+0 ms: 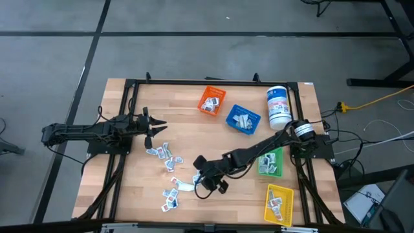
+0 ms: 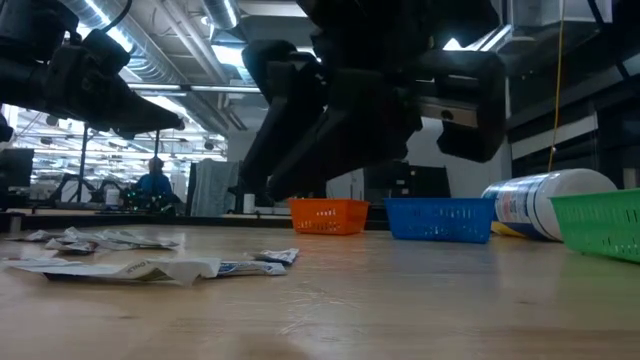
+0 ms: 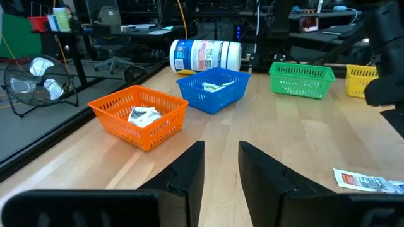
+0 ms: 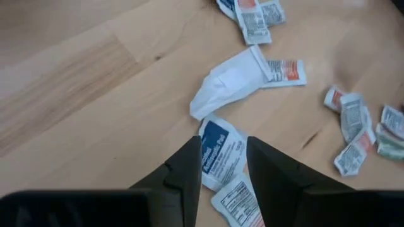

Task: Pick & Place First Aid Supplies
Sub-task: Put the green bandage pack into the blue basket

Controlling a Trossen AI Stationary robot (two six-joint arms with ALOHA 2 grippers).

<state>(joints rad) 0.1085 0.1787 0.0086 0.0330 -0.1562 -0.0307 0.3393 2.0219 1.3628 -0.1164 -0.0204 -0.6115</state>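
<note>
Packets [image 1: 169, 175] of first aid supplies lie scattered on the wooden table [image 1: 129, 188], in a loose trail from its middle-left down toward the near edge. The right end effector [image 4: 224, 161] hangs just above this scatter, fingers spread apart with nothing between them; a packet with a blue panel [image 4: 221, 151] lies on the wood below the gap, and a larger crumpled white packet [image 4: 243, 79] sits just beyond it. The left end effector [image 3: 221, 167] waits at the table's left side, raised off the wood, fingers parted and empty, facing the bins.

An orange bin [image 1: 211, 100] and a blue bin [image 1: 242, 120] stand near the far edge, each with a few packets inside. A green bin [image 1: 270, 162] and a yellow bin [image 1: 278, 202] stand along the right side, also holding packets. A white canister [image 1: 279, 107] with a blue label lies on its side beside the blue bin.
</note>
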